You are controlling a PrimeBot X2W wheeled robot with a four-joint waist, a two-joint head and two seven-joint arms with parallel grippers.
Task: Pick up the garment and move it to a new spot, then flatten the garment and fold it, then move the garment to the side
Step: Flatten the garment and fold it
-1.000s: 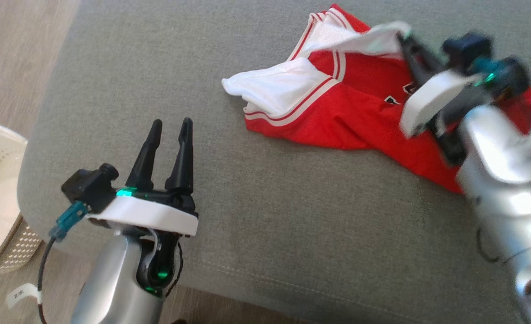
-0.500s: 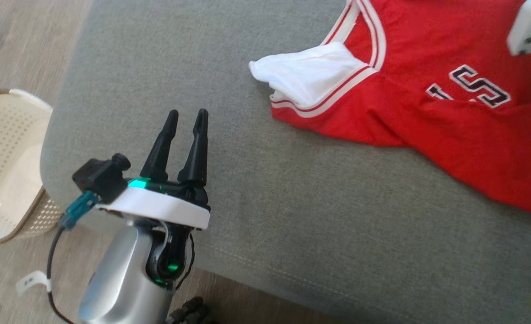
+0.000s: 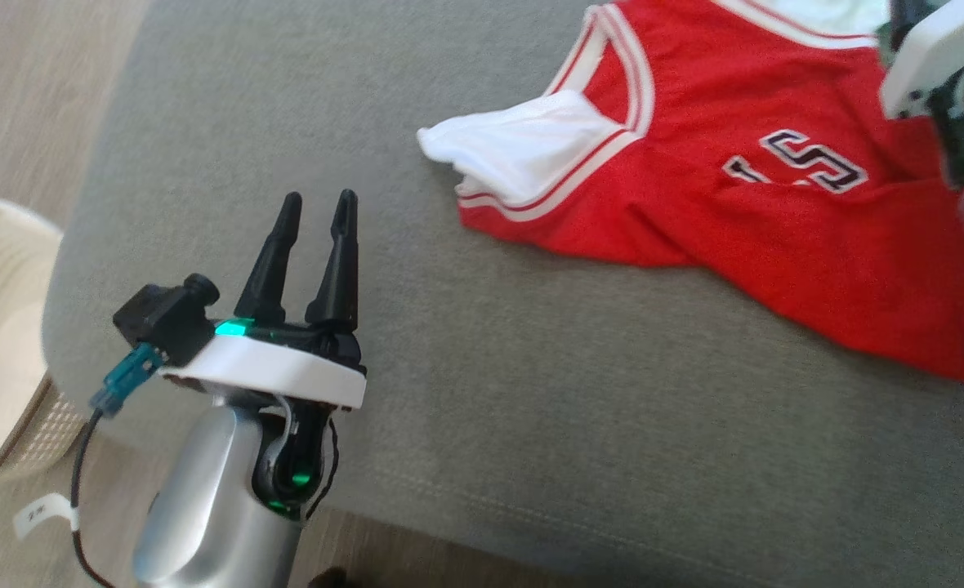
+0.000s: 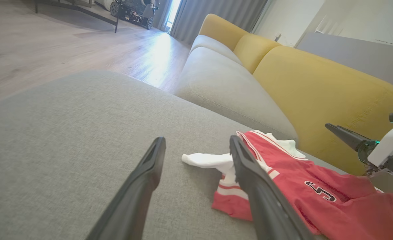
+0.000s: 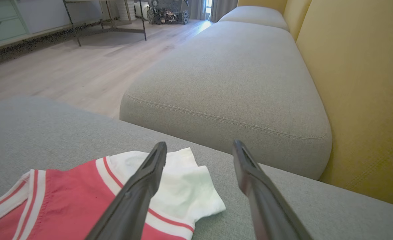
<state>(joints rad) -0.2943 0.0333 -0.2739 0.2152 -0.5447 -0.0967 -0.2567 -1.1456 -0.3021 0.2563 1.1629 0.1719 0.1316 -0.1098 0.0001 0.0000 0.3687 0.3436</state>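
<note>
Red fabric jersey with white trim (image 3: 735, 220) lies spread on grey fabric cushion (image 3: 531, 408), upper right of head view. Left gripper (image 3: 317, 198) at lower left, fingers apart, empty. Right gripper (image 5: 199, 144) fingers spread wide, gripping nothing; white sleeve (image 5: 190, 190) behind them, bottom centre of right wrist view.

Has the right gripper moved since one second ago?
Yes. The right gripper went to the right in the head view, farther from the left white sleeve.

The garment (image 3: 735, 212) lies on the cushion (image 3: 531, 408), right of the left tool (image 3: 318, 198).
</note>
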